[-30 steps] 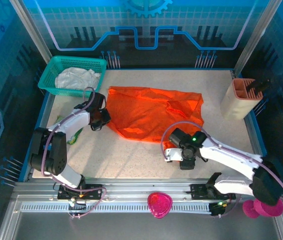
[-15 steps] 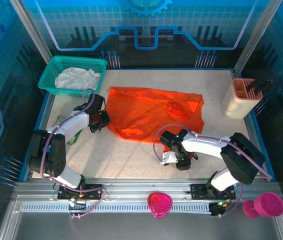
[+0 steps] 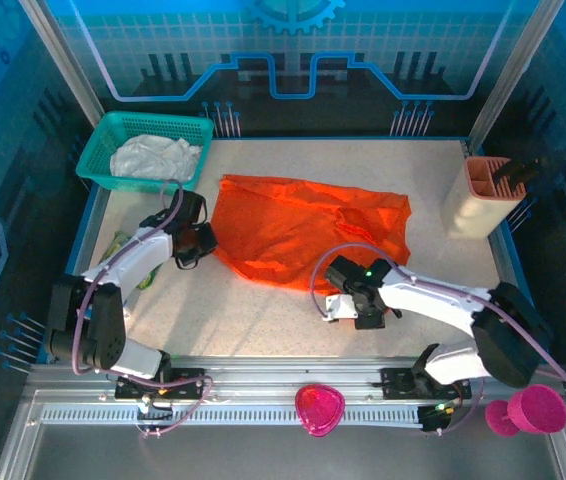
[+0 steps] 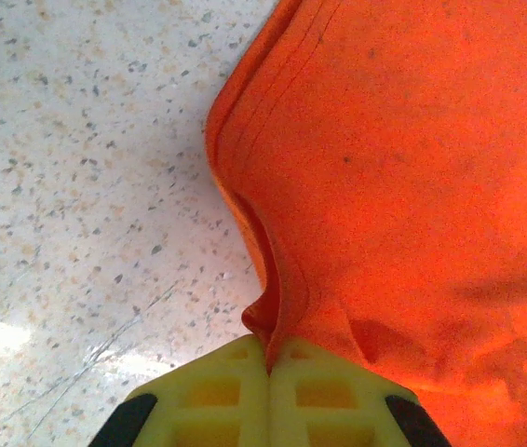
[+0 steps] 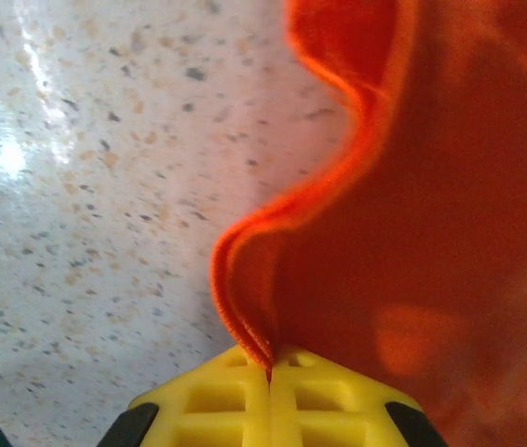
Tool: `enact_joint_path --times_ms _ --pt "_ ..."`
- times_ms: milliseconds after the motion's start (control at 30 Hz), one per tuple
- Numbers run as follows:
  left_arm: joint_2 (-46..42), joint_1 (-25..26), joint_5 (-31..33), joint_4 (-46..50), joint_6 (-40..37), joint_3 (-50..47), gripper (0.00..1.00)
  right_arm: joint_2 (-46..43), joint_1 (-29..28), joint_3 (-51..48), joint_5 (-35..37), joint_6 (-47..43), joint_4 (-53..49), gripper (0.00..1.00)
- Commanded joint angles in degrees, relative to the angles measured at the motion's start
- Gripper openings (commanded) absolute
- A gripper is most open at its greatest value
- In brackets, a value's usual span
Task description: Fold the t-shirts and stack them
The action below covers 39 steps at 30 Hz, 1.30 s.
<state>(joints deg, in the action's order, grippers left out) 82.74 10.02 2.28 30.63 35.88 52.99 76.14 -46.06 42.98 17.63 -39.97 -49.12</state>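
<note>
1. Jaws of the right gripper (image 5: 268, 368), spread a second ago, are now pressed together on a doubled fold at the near edge of the orange t-shirt (image 3: 303, 225). From above, that arm has drawn in to the cloth's near right corner.
2. Left gripper (image 4: 268, 358) has not changed: its jaws stay pinched on the shirt's left edge, with cloth bunched at the tips.
3. Both arms now hold the shirt, so it looks ready to be lifted and spread. No fold has been made yet and nothing is stacked.
4. Orange cloth lies rumpled across the middle of the table (image 3: 263, 325), much as before.
5. From above, the wrist bodies cover both sets of fingertips. I cannot tell whether either grip is on a hem or a sleeve, or how many layers each one has caught.
6. At the far left, the white t-shirt (image 3: 153, 155) sits crumpled in the teal basket (image 3: 91, 160), untouched, its outline lost in the heap.
</note>
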Motion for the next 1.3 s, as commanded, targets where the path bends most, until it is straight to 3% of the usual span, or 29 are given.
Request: enact_joint_path --times_ms 0,233,600,1033,1267 --pt "-2.98 0.14 1.63 3.37 0.06 -1.56 0.0 -5.26 0.64 1.07 2.46 -1.63 -0.43 0.0" --pt "-3.9 0.11 4.03 4.87 0.89 -0.52 0.0 -10.57 5.23 5.35 7.91 -3.44 1.04 0.0" --pt "5.83 -0.42 9.63 7.33 -2.14 10.81 0.0 -5.46 12.67 14.07 13.74 -5.95 6.15 0.0" --pt "27.25 -1.32 8.95 11.0 -4.31 29.8 0.0 -0.66 21.49 17.54 10.04 -11.16 12.62 0.0" --pt "33.3 -1.41 9.36 12.96 -4.45 35.51 0.0 4.38 25.94 18.4 7.35 -12.41 17.04 0.0"
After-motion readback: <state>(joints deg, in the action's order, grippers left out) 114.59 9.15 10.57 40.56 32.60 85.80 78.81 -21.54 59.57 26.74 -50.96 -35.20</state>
